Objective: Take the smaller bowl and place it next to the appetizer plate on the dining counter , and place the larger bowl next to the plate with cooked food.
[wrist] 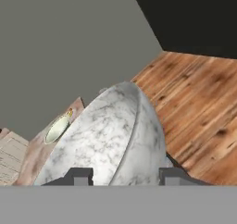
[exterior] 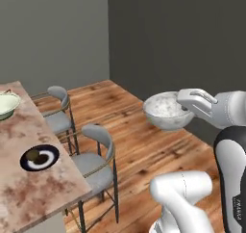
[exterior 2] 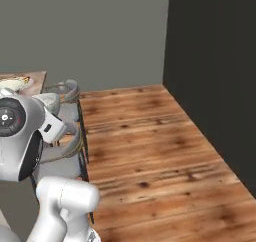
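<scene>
My gripper (exterior: 186, 107) is shut on the rim of the smaller bowl (exterior: 166, 110), a mottled grey-white one, and holds it in the air over the wooden floor, right of the chairs. In the hand view this smaller bowl (wrist: 106, 140) looms close, its wall between the two fingertips (wrist: 79, 176). On the dining counter (exterior: 33, 188) at the left lies the dark appetizer plate (exterior: 40, 157) with a brown morsel. Farther back stands the larger bowl (exterior: 7, 104), cream and green, which the hand view shows as the larger bowl (wrist: 58, 128) beyond the held one. The plate with cooked food is partly in view.
Two grey chairs, the near chair (exterior: 96, 155) and the far chair (exterior: 60, 107), stand along the counter's side between it and the held bowl. Open wooden floor (exterior: 139, 145) spreads to the right, up to a dark wall (exterior: 182, 34).
</scene>
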